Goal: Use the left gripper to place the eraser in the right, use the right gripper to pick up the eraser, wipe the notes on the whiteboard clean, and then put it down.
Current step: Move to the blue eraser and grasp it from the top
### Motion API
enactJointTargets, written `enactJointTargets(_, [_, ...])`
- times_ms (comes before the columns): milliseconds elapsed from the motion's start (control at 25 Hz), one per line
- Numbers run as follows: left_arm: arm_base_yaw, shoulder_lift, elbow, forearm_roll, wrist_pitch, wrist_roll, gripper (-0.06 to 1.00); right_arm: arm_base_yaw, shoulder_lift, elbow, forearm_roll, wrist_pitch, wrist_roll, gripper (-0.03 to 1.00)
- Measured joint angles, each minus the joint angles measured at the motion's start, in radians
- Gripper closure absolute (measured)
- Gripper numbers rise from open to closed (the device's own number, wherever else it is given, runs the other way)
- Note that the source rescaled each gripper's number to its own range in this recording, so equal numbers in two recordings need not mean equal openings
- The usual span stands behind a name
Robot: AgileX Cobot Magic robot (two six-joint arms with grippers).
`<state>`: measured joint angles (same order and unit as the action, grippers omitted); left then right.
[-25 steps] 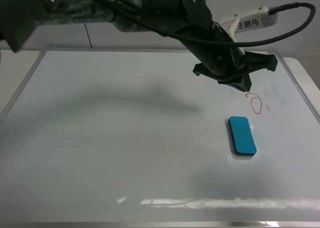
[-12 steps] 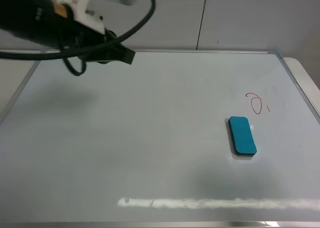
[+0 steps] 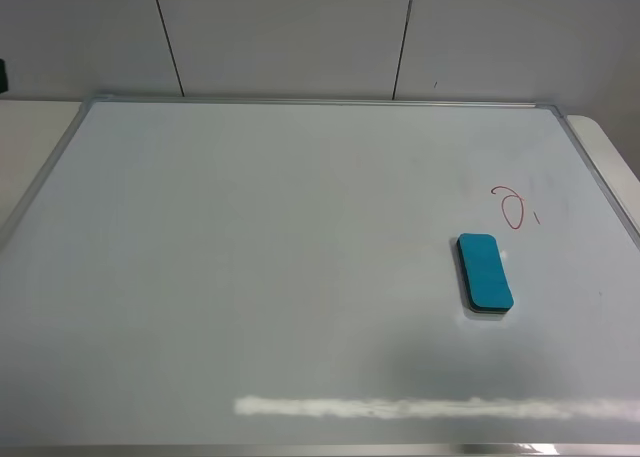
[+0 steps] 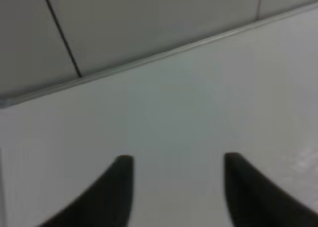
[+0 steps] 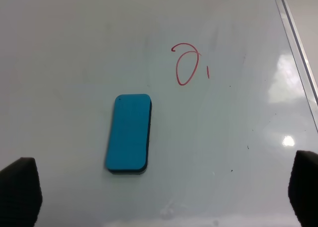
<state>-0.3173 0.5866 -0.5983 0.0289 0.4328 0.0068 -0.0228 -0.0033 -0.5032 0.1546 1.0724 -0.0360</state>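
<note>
There is one whiteboard [image 3: 250, 277], and on it one eraser [image 3: 485, 271]. There is one set of notes [image 3: 513, 207], made of two red strokes: one open loop and one short dash. Two tools show, each only in its own wrist view. The left tool [image 4: 176, 189] has two dark fingers [image 4: 112, 194], and the right tool [image 5: 162, 187] also has two. Behind the board, two dark seams [image 3: 166, 37] divide three wall panels [image 3: 290, 37].

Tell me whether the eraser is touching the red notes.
Apart. The exterior high view shows a strip of bare whiteboard between the eraser and the notes. The right wrist view shows the same gap.
</note>
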Motion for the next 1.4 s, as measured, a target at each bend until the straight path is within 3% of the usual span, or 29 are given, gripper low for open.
enactJointTargets(80, [0.051, -0.086, 0.0, 0.024, 0.068, -0.063, 0.06, 0.0, 0.0, 0.0, 0.0, 0.0, 0.0, -0.03])
enactJointTargets(160, [0.108, -0.176, 0.0, 0.047, 0.136, -0.114, -0.01, 0.0, 0.0, 0.0, 0.0, 0.0, 0.0, -0.03])
enactJointTargets(360, [0.195, -0.358, 0.0, 0.058, 0.311, -0.132, -0.05, 0.0, 0.0, 0.0, 0.0, 0.0, 0.0, -0.03])
enactJointTargets(800, [0.201, -0.575, 0.0, 0.058, 0.684, -0.087, -0.05, 0.0, 0.0, 0.0, 0.0, 0.0, 0.0, -0.03])
enactJointTargets(1120, [0.201, -0.593, 0.047, 0.058, 0.716, -0.033, -0.05, 0.0, 0.0, 0.0, 0.0, 0.0, 0.0, -0.03])
enactJointTargets(1400, [0.201, -0.593, 0.092, 0.058, 0.63, -0.03, -0.05, 0.0, 0.0, 0.0, 0.0, 0.0, 0.0, -0.03])
